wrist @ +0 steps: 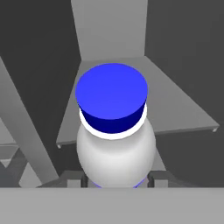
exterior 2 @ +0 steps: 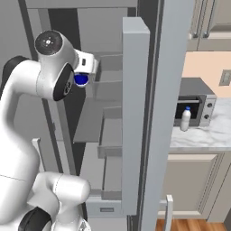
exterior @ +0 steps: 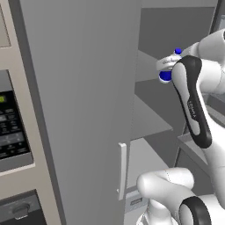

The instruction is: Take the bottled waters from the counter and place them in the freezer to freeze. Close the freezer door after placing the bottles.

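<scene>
One bottled water (wrist: 114,148), whitish with a blue cap (wrist: 111,94), sits between the fingertips of my gripper (wrist: 116,178), which is shut on its body. My gripper (exterior: 167,66) holds this bottle (exterior: 165,76) inside the open freezer, above a grey shelf (exterior: 149,118). From the right, the gripper (exterior 2: 86,72) and the bottle's blue lower part are seen at the upper shelves (exterior 2: 90,122). A second bottled water (exterior 2: 185,119) stands upright on the marble counter (exterior 2: 212,133). The freezer door (exterior: 79,110) stands open at the right, its pale bar handle (exterior: 122,169) low down.
A grey toaster oven (exterior 2: 196,101) with knobs stands just behind the bottle on the counter. A tall open grey door panel (exterior 2: 169,113) stands between the freezer interior and the counter. A wall oven control panel (exterior: 11,127) is left of the freezer door.
</scene>
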You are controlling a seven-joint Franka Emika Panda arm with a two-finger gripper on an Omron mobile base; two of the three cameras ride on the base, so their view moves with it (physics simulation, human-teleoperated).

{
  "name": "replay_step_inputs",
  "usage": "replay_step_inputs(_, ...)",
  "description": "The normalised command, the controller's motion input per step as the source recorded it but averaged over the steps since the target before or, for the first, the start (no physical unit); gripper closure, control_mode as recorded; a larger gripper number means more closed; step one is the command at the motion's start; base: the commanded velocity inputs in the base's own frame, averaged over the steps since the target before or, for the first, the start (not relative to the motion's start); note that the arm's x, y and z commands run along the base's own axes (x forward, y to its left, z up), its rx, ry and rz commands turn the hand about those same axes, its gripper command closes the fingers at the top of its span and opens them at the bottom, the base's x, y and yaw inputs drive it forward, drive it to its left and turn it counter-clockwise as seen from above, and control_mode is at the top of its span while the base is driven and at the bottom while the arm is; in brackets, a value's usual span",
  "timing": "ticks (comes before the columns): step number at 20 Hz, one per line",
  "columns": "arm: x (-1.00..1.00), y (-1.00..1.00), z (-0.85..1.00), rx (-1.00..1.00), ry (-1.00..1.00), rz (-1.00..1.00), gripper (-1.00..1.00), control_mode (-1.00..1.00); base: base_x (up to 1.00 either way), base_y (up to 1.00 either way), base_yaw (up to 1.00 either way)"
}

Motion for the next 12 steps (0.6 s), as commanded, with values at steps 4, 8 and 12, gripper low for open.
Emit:
replay_step_inputs(4, -0.14, -0.28, 0.23, 0.0, -0.02, 0.01, 1.0, -1.0, 0.0, 0.0, 0.0)
replay_step_inputs(8, 0.0, 0.0, 0.2, 0.0, 0.0, 0.01, 1.0, -1.0, 0.0, 0.0, 0.0)
replay_step_inputs(12, -0.09, 0.0, 0.36, 0.0, 0.0, 0.01, 1.0, -1.0, 0.0, 0.0, 0.0)
